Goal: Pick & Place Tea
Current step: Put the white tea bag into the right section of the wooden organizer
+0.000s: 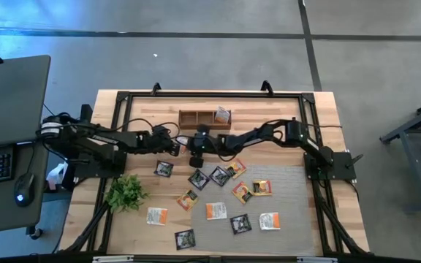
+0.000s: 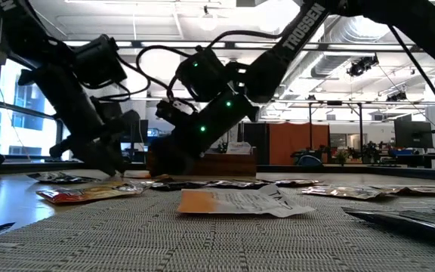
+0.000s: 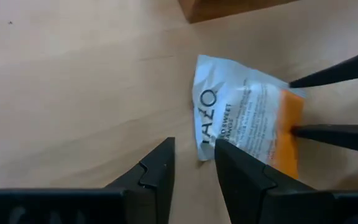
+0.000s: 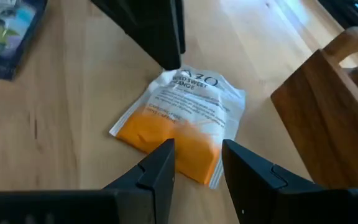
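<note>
Both pincers meet over one white-and-orange sachet (image 4: 178, 121) lying flat on the bench (image 1: 320, 226), just short of the wooden rack (image 1: 205, 117). The left pincer (image 3: 194, 163) is narrowly parted and empty, its tips straddling the sachet's white edge. The right pincer (image 4: 197, 163) is also narrowly parted and empty, its tips over the orange end, opposite the left.

Step in hand, as judged: lifting this flat sachet. It lies tight to the wood, so one pincer should probably pin or nudge one end while the other slides a finger under the crinkled lip and closes on it. The gap is small; a slight misaim would only push the sachet along. The rack stands close beyond it, so keep the lift short and clear of its wall.

High view: the arms partly hide the sachet, but it shows the remaining tea sachets (image 1: 215, 211) scattered in front of both pincers, a plant (image 1: 126, 191) beside the left arm, and one sachet (image 1: 223, 113) already in the rack. The wrist views alone show finger placement. Low view: both pincers are down near bench level; contact cannot be told.
</note>
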